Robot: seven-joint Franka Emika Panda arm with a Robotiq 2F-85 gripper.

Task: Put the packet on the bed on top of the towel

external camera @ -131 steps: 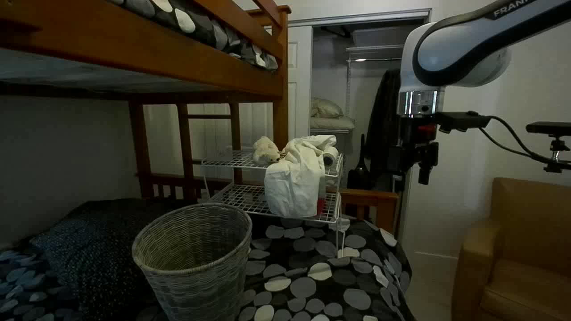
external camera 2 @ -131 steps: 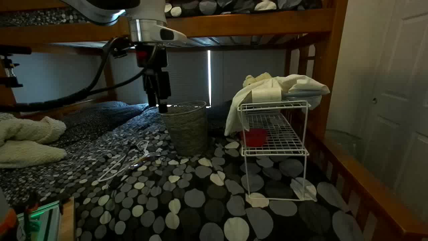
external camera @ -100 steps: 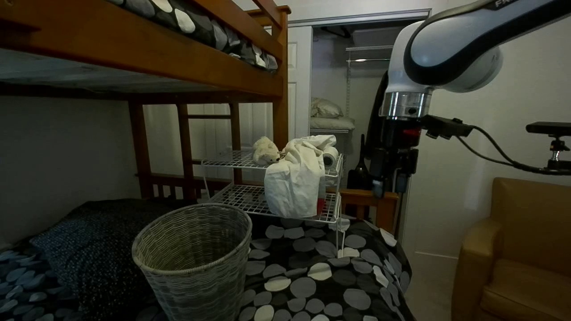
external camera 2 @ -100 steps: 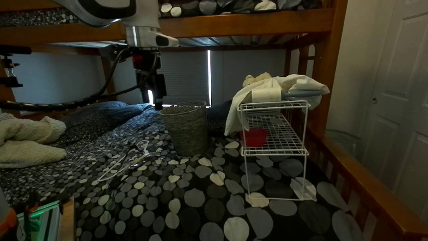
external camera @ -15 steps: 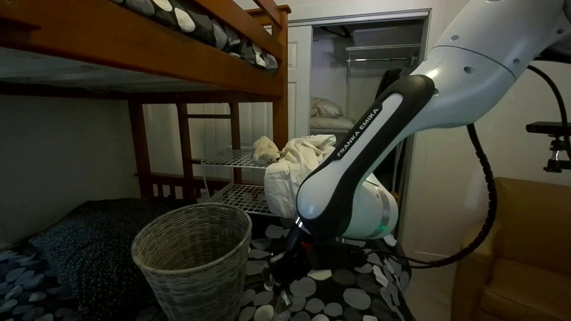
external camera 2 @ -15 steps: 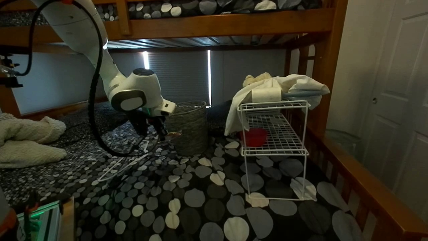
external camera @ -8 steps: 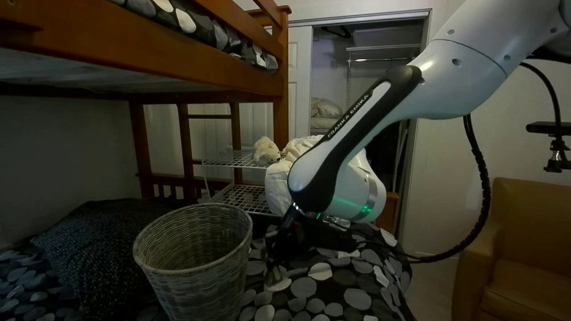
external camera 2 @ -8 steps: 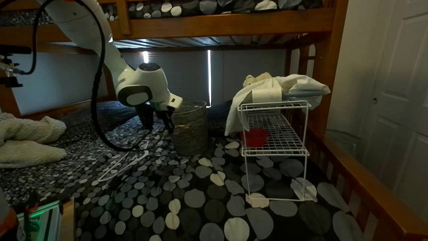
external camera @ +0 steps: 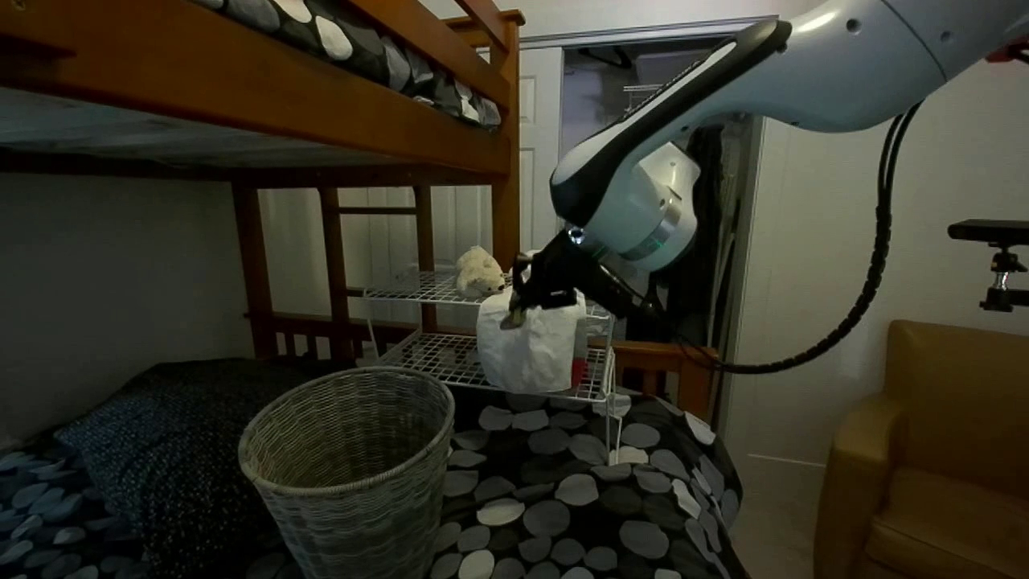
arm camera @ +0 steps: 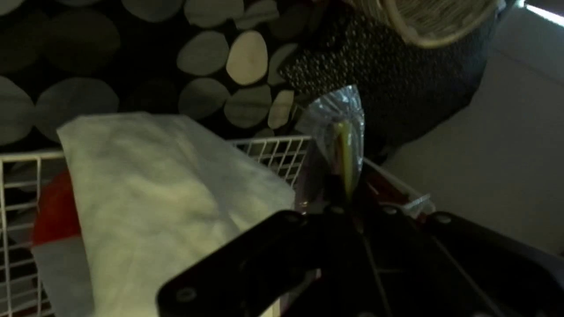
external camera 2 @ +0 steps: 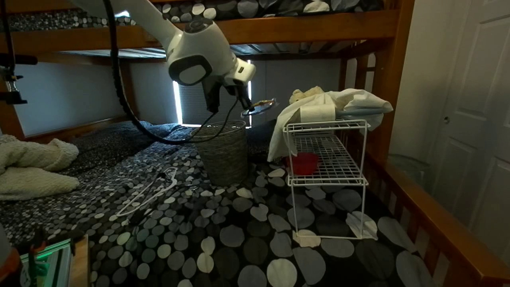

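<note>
In an exterior view, we find the packet (external camera: 513,319) suspended in front of the towel (external camera: 530,358), which drapes over a wire rack (external camera: 438,358). A toy bear (external camera: 480,273) sits on top of the rack. A basket (external camera: 354,507) stands on the bed surface (external camera: 555,519).

In an exterior view, we record the packet tilted in the air, near the towel and apart from it; a red bowl (external camera 2: 305,163) occupies the rack's lower level.

In the wrist view, we observe the jaws clenched on the packet, its clear end projecting beyond them.
</note>
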